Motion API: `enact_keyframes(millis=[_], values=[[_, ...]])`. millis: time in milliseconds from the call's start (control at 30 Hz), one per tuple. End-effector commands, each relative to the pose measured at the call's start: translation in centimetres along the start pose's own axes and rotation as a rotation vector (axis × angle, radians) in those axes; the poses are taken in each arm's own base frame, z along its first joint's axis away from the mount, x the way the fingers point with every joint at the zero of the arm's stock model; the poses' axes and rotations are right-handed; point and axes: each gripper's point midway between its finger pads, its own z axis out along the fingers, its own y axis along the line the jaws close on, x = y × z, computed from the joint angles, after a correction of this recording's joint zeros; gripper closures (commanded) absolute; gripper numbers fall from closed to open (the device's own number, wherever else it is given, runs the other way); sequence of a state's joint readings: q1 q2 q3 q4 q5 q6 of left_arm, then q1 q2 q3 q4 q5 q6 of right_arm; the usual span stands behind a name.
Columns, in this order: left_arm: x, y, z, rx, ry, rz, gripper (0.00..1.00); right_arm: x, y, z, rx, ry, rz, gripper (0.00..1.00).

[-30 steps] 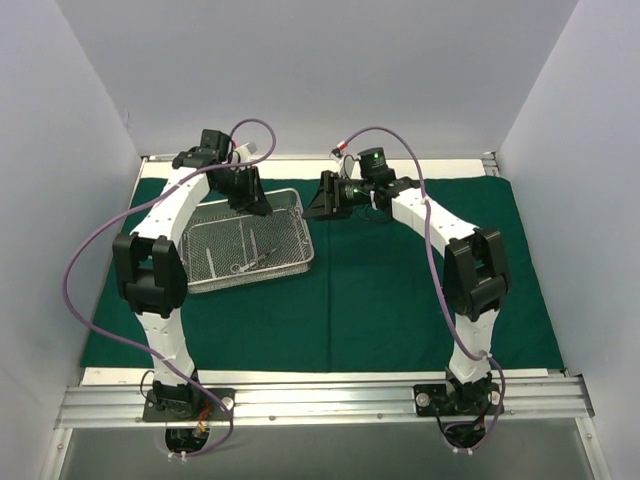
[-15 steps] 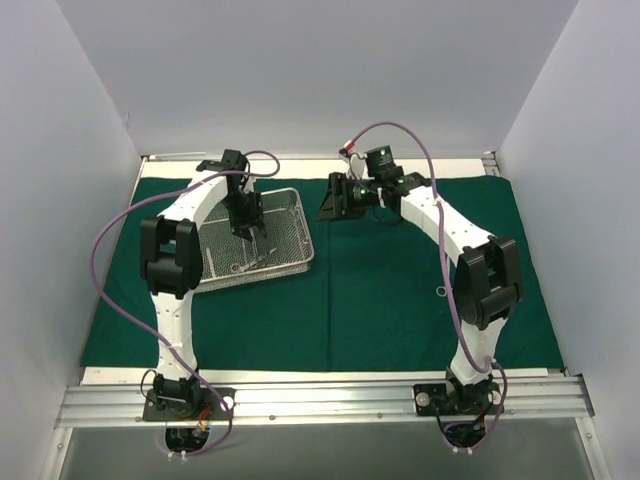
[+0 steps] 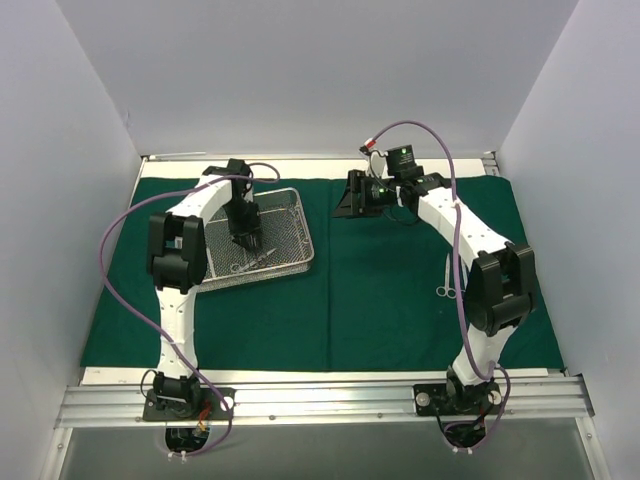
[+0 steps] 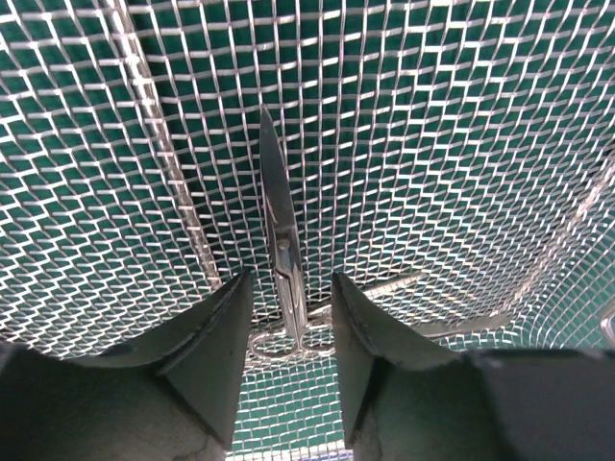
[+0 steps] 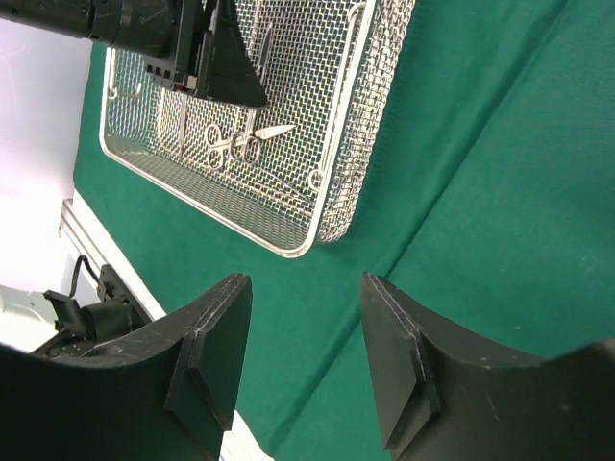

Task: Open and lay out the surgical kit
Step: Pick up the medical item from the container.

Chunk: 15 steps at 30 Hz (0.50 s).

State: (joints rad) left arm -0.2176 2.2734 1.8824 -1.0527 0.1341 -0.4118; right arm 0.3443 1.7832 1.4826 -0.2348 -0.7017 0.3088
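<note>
view from above and from both wrists. the wire-mesh tray (image 3: 306, 232) rests on the dark green cloth (image 3: 380, 310), which lies spread flat beneath it. your left gripper (image 3: 247, 238) points down inside the tray. its fingers (image 4: 216, 336) are apart and stand one on either side of a pair of scissors (image 4: 279, 216) lying flat on the mesh. neither finger can be seen pressing on the steel. a second ring-handled instrument (image 4: 384, 286) lies in the tray beside the scissors' handles. your right gripper (image 3: 347, 200) hangs over the cloth near the tray's far right corner, its fingers apart with nothing between them. a third instrument (image 3: 445, 278) lies on the cloth well to the right of the tray.
</note>
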Motion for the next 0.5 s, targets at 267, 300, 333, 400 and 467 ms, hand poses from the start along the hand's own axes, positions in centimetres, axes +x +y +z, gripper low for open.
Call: enact_keyframes(millis=[267,300,333,400,467], values=[[1.0,0.0,2.6,-0.017,0.069,0.022,0.75,-1.2,1.0,-1.2,-0.003,-0.031,-0.035,0.52],[1.1,-0.1,2.6,-0.006,0.077,0.024,0.80,-1.3,1.0,-1.2,0.002,-0.030,-0.036,0.52],[1.0,-0.1,2.5,-0.002,0.080,0.028,0.89,-1.2,0.9,-1.0,0.007,-0.022,-0.035,0.52],[0.8,-0.2,2.0,0.013,0.077,0.046,0.95,-1.3,0.9,-1.1,0.012,-0.017,-0.037,0.52],[0.3,-0.3,1.0,0.024,0.055,0.063,0.98,-1.4,0.7,-0.9,0.016,-0.016,-0.037,0.52]])
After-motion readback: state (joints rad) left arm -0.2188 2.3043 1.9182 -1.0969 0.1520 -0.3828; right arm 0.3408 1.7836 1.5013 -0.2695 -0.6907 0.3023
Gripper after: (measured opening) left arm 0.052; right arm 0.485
